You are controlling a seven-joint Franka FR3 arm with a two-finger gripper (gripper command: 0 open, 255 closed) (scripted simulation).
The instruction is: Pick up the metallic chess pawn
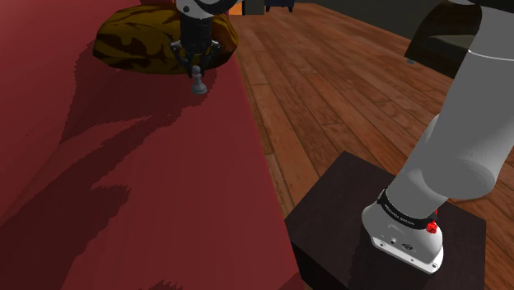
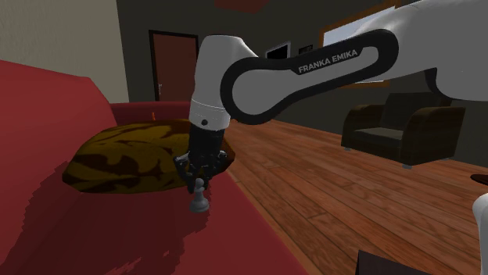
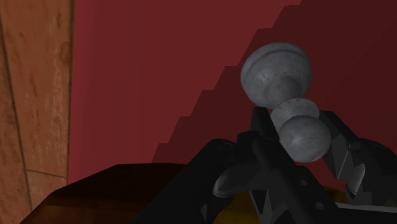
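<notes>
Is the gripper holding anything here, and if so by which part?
Yes: the pawn, clasped at its round head between the fingers of the gripper.

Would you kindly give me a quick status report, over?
Pincer shut on pawn, at its head. Pawn upright on red couch. Cushion just behind, not in the way.

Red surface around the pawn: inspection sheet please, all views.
surface: red surface, shadows across it.
job's things: grey metallic pawn, upright on the red surface, near the cushion.
clutter: brown-and-yellow patterned cushion.
grippers: black gripper directly above the pawn, down at its head.
cables: nothing seen.
surroundings: wooden floor, dark armchair, brown door, dark stand.
</notes>
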